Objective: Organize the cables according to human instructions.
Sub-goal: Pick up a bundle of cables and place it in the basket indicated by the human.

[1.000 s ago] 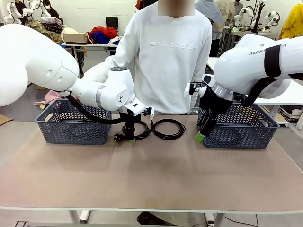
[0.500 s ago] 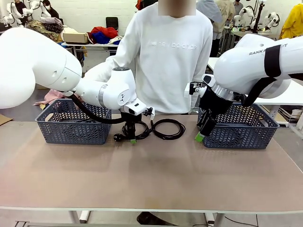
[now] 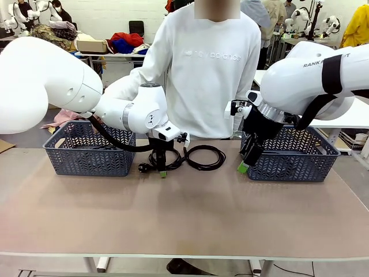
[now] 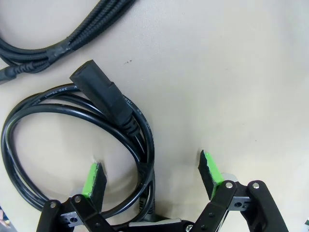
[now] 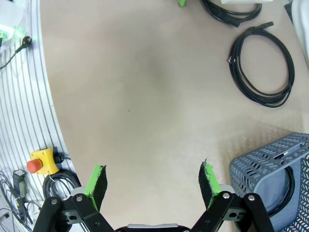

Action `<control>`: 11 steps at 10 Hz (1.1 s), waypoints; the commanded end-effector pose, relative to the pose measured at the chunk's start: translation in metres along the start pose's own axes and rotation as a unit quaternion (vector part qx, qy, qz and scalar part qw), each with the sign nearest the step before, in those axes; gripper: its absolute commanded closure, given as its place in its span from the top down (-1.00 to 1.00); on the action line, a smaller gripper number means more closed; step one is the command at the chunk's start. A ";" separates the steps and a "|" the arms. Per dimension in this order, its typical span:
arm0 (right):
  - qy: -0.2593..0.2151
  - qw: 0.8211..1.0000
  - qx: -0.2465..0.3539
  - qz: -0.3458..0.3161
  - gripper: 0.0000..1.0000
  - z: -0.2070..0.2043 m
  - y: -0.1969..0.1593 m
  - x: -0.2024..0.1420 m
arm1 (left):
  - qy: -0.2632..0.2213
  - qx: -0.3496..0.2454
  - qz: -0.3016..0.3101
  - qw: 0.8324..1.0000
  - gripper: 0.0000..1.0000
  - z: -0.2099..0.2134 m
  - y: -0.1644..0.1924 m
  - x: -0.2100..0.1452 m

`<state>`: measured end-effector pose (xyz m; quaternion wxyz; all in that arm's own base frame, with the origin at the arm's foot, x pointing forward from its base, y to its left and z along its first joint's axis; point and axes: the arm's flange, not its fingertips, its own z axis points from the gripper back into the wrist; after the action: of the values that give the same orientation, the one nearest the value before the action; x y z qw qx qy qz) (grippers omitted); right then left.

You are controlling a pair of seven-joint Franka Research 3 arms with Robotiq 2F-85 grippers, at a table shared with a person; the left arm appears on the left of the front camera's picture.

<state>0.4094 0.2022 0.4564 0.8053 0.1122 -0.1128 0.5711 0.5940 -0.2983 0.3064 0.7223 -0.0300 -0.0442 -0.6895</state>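
Black coiled cable [image 4: 104, 94] straddled on counter [image 4: 241, 72] by left gripper [image 4: 152, 170], fingers spread, nothing pinched; second cable [image 3: 204, 157] at its 3 o'clock. Grasp step judged in hand; closing on strands needed next. Right gripper [image 5: 152, 179] fingers spread, empty.

The near half of the desk [image 3: 184, 219] lies bare from left to right, free for any pass. Along the far edge room is tight: a left basket [image 3: 75, 158] and a right basket [image 3: 300, 164] stand at the ends, two coiled cables [image 3: 204, 157] lie between them, and a person [image 3: 210, 75] stands just behind. The left gripper [image 3: 162, 170], jaws wide, straddles the left coil [image 4: 104, 99]; the right gripper [image 3: 243, 166] hangs beside the right basket's near-left corner.
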 end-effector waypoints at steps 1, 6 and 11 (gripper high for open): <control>-0.001 1.000 -0.003 0.000 1.00 0.002 -0.001 0.003 | 0.011 -0.005 0.006 1.000 1.00 -0.001 0.004 0.003; -0.001 1.000 -0.003 0.000 1.00 0.002 -0.001 0.003 | 0.017 -0.021 0.011 1.000 1.00 -0.003 0.000 0.003; -0.001 1.000 -0.003 0.000 1.00 0.002 -0.001 0.003 | 0.020 -0.027 0.015 0.999 1.00 0.006 -0.015 0.007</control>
<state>0.4094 0.2022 0.4564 0.8053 0.1122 -0.1128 0.5711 0.5863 -0.3091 0.3074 0.7243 -0.0428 -0.0177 -0.6879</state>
